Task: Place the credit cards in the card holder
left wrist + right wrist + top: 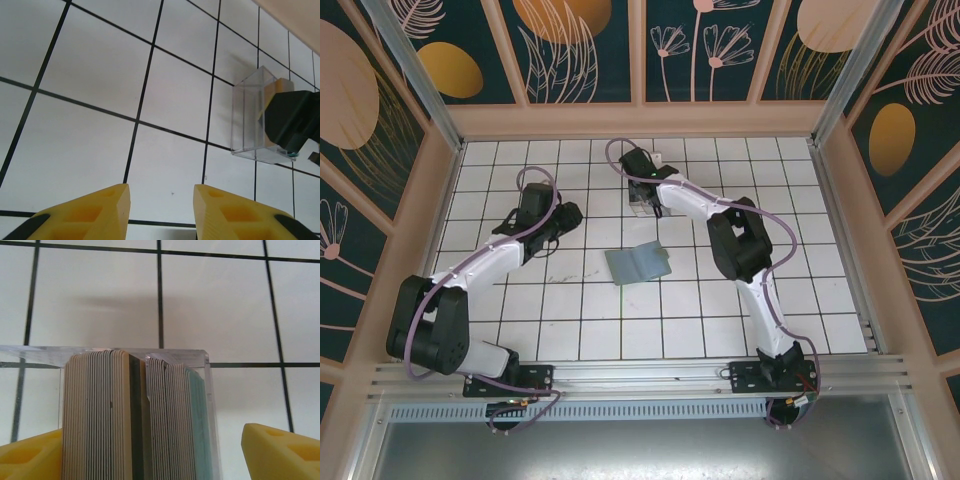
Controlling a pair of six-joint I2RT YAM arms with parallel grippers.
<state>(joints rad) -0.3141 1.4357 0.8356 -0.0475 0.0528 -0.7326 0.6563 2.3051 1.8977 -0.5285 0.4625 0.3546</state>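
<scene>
**Cards stand packed in clear box; holder lies apart**

A clear box holds the credit cards on edge in two tight stacks, beige on the left, grey and teal on the right. The sage card holder lies flat on the tiled surface near the box. The right gripper straddles the box, fingers spread. The left gripper hovers spread over bare tiles.

Clear plastic box stands upright on desk, between the right fingers, with a gap to the finger on the view's right. From the left fingers the box sits ahead and right, well apart. Desk is white tile with black grid lines. Wood-framed walls with dark teal floral panels lie beyond the fingers. Aluminium rail runs along the near edge.
</scene>
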